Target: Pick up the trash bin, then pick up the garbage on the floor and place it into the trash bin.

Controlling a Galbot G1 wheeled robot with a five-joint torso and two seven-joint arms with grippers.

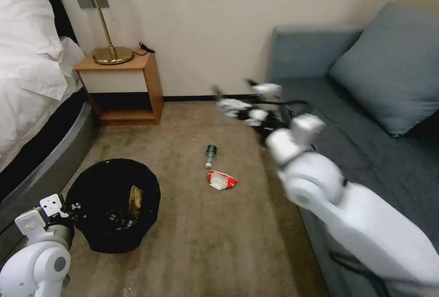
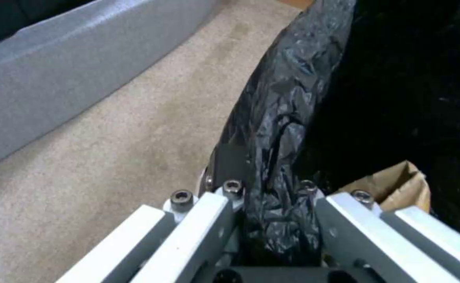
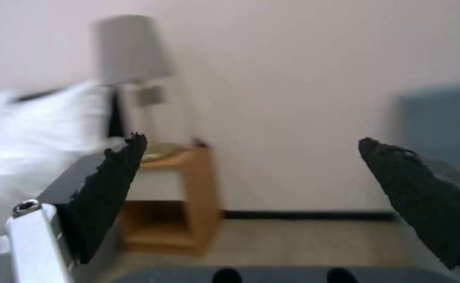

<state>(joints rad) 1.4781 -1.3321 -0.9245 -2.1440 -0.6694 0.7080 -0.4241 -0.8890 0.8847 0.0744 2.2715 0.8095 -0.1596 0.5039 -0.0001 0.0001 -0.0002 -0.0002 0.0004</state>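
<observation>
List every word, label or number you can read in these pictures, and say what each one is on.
None can be read.
The red-white packet on the carpet: printing too small to read.
The small bottle: green label blurred.
The tan paper bag in the trash bin: no print visible.

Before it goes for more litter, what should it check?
1. Left gripper clamped on the bin rim: ok.
2. Right gripper open, holding nothing: ok.
3. Paper bag inside the bin: ok.
4. Bottle and red-white packet on the carpet, apart, nothing on them: ok.
5. Right gripper aimed at the litter: not ok, it is raised toward the wall.
6. Snack wrapper binned: cannot tell.
</observation>
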